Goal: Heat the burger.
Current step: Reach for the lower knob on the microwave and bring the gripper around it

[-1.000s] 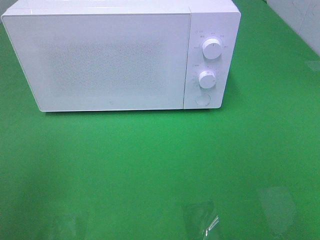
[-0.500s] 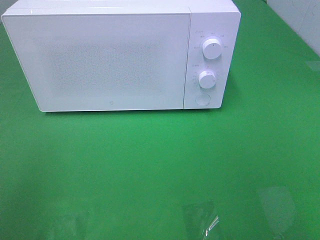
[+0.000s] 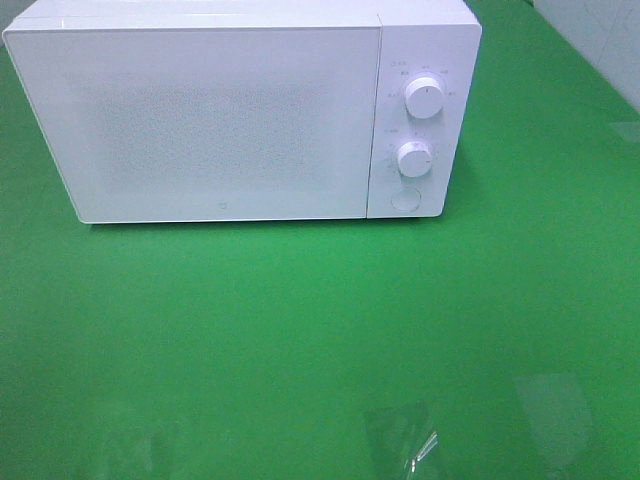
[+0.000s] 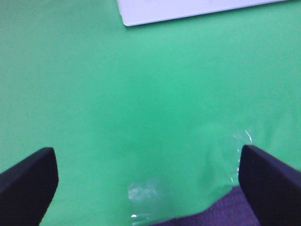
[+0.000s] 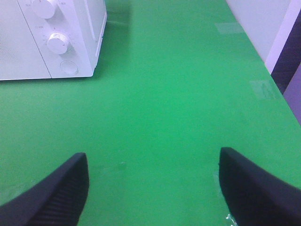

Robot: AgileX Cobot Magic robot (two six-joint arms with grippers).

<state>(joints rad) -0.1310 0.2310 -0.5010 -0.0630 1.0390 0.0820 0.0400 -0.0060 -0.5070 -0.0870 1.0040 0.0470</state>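
The burger is out of view in every frame. A white microwave (image 3: 220,115) stands at the back of the green table with its door shut; two round knobs (image 3: 424,98) and a round button sit on its right panel. The right wrist view catches its control panel (image 5: 56,42), and the left wrist view only a white corner (image 4: 188,9). My left gripper (image 4: 148,181) is open over bare green surface, nothing between its dark fingers (image 4: 28,181). My right gripper (image 5: 153,188) is open too, empty, well short of the microwave. Neither gripper appears in the high view.
Pieces of clear tape (image 3: 405,440) lie stuck on the green cloth near the front edge. A white wall (image 5: 258,23) borders the table's right side. The table's front edge (image 4: 202,214) shows under the left gripper.
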